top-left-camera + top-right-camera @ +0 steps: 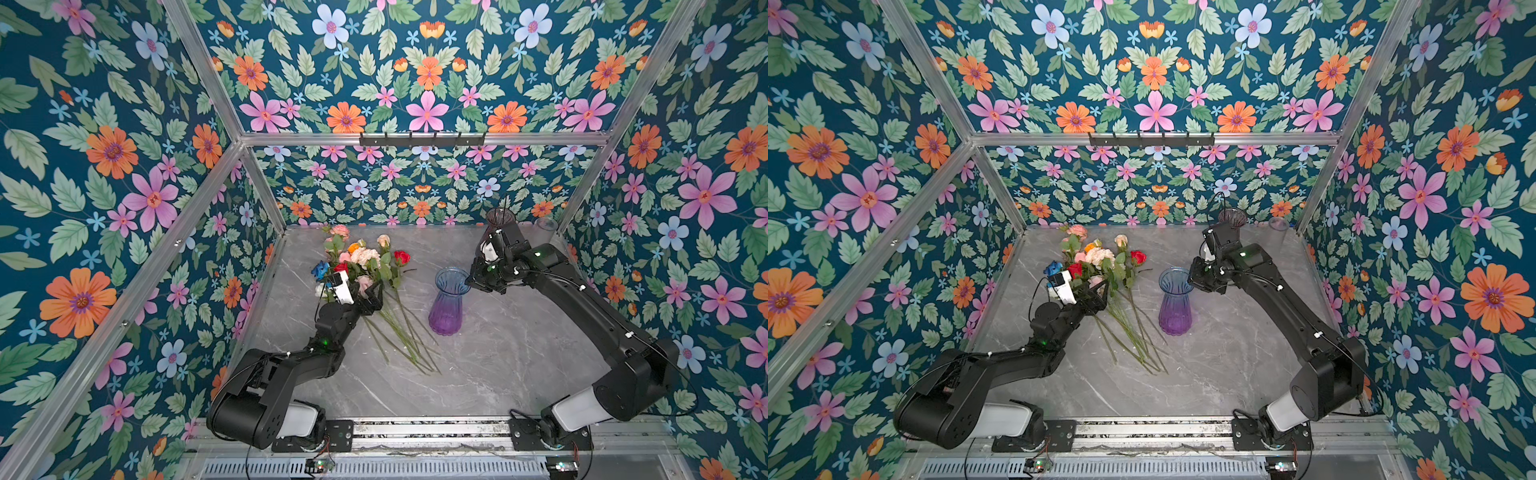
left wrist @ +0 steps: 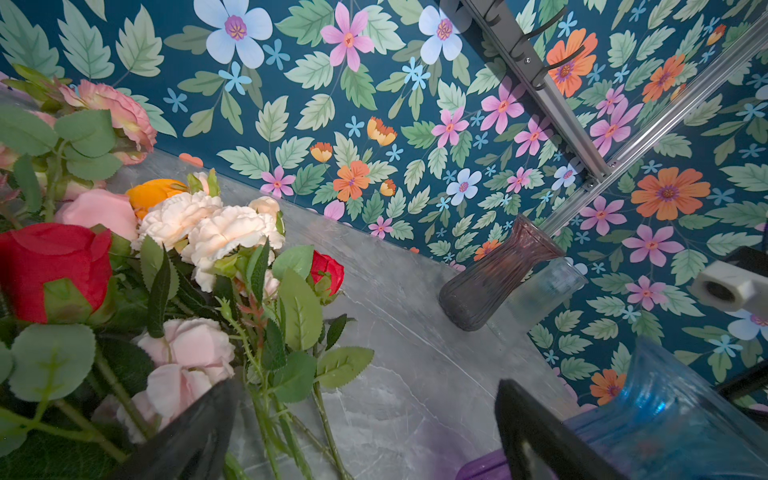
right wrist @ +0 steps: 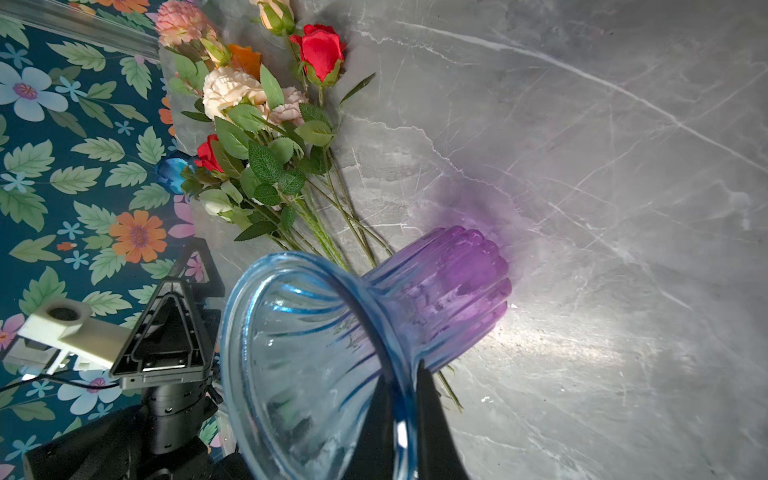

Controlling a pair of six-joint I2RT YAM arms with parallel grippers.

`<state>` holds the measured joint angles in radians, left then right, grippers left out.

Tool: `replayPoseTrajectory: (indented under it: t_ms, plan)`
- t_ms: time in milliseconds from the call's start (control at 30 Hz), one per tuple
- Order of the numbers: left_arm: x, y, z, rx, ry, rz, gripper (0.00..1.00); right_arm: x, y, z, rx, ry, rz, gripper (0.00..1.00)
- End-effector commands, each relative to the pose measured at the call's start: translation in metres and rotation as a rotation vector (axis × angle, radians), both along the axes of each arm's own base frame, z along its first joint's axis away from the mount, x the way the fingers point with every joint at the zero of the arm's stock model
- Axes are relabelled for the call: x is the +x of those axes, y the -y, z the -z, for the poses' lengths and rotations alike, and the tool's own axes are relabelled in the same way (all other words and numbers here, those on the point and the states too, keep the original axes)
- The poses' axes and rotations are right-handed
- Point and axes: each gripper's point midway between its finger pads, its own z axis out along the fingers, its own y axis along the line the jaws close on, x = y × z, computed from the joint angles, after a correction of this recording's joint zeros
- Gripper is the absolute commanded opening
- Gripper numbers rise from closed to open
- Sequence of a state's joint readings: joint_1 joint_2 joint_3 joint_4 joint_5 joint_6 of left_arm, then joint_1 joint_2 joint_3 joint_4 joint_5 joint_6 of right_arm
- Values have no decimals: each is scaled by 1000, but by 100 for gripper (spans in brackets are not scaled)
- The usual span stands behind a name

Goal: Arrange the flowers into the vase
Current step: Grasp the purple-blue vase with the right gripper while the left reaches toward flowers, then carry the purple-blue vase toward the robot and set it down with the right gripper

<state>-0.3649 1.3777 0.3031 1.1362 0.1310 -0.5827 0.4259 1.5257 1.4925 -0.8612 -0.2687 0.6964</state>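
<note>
In both top views the left gripper (image 1: 371, 300) hides some flowers (image 1: 365, 266), heaped on the table (image 1: 498, 365) beside the vase (image 1: 446, 307). Left wrist view: its jaws gape empty over stems. Right wrist view: the right gripper (image 3: 405, 419) pinches the vase rim, one finger blurred behind glass.

Bright, even light; both top views sharp, bowed at the edges. Right wrist view: glare whitens the marble tabletop (image 3: 561, 347) beside the vase (image 3: 457, 282), which throws a purple tint.

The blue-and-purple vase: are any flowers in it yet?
No, the blue-and-purple vase is empty; the flowers lie on the marble tabletop beside it.
</note>
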Motion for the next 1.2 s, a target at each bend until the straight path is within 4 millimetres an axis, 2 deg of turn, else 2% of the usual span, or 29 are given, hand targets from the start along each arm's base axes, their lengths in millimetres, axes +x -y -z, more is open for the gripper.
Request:
replayPoseTrajectory:
  t_ms: [0,167,233,300,367,400,433,533,567,633,700,733,800,900,967,1033,1167]
  plan:
    - [-1,2,-9,1,35,11,98,16,-19,-16,72,77,-20,0]
    - [0,-1,-6,2,21,-7,99,17,-25,-14,61,73,-31,0]
    - [0,-2,-6,1,19,-9,98,17,-26,-14,61,76,-32,3]
    - [1,-2,-6,2,17,-11,98,17,-26,-15,63,80,-37,27]
    - [1,-2,-6,2,15,-15,98,15,-25,-17,63,85,-41,64]
    - [1,-2,-8,-2,17,-14,99,14,-24,-21,60,92,-40,74]
    - [0,-2,-9,-3,21,-13,98,12,-22,-27,58,105,-42,79]
    - [-2,-4,-11,0,23,-20,99,2,-12,-56,50,179,-46,81]
    - [-3,-5,-12,-1,24,-24,100,-5,-6,-72,50,218,-42,82]
    - [-5,-7,-11,-2,23,-29,100,-17,9,-91,29,275,-29,83]
    - [-11,-10,-14,-15,40,-37,100,-33,27,-102,3,320,-13,84]
    - [-15,-12,-17,-22,55,-41,100,-40,34,-102,-2,325,-4,84]
    - [-22,-10,-20,-10,74,-39,100,-54,51,-90,-2,319,16,84]
    - [-23,-8,-6,35,4,-57,100,-72,73,-43,-14,288,46,83]
    - [-22,-5,1,21,-51,-43,100,-84,79,-3,-39,271,32,82]
    - [-22,4,11,58,-135,-18,100,-90,86,36,-85,258,21,82]
    - [-32,12,19,102,-238,-5,100,-87,108,91,-209,274,63,79]
